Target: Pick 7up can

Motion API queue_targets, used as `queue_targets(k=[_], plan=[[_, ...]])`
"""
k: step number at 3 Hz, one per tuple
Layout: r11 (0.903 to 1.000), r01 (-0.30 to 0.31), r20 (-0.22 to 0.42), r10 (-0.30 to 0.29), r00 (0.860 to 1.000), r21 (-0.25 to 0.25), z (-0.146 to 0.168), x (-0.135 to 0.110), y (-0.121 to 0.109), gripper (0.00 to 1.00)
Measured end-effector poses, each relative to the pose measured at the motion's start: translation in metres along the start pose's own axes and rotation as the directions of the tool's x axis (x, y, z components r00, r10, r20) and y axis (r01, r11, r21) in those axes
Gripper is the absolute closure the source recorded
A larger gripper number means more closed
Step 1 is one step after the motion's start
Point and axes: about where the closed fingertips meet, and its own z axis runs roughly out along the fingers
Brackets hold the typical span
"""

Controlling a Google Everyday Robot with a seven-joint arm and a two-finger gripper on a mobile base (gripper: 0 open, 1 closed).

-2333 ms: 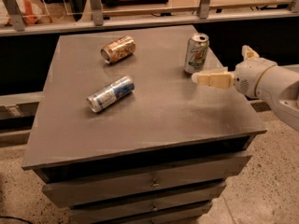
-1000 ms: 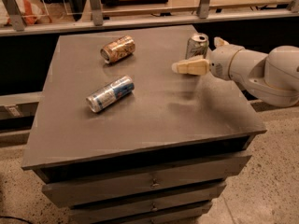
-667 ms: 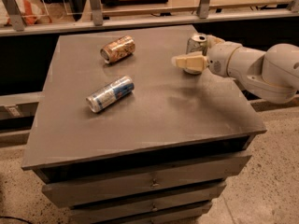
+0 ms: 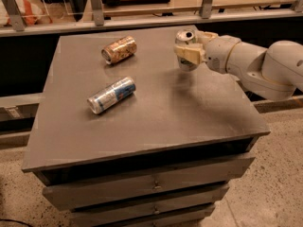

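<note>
The 7up can (image 4: 185, 37), pale silver with a silver top, is at the back right of the grey cabinet top (image 4: 161, 117). It stands slightly tilted and seems raised a little off the surface, with its shadow below it. My gripper (image 4: 191, 45) comes in from the right and is closing on the can. One cream finger (image 4: 189, 55) crosses the can's front, and the other sits behind it. The white arm (image 4: 255, 65) stretches off to the right edge.
A brown-gold can (image 4: 119, 49) lies on its side at the back left. A slimmer blue-and-silver can (image 4: 111, 95) lies on its side left of the middle. Drawers (image 4: 151, 186) are under the top. A shelf with metal posts (image 4: 97, 6) runs behind.
My gripper came in from the right, began closing round the 7up can, and has shifted it leftward and slightly up. The two lying cans have not moved.
</note>
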Motion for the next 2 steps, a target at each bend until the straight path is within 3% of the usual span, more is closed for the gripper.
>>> queue_targets(k=[1,2], plan=[[0.9986,0.028,0.101,-0.024,0.995,-0.044,-0.004,-0.048,0.021,0.88],[0.9903,0.014,0.168,0.01,0.986,-0.138,-0.008,-0.095,0.052,1.0]])
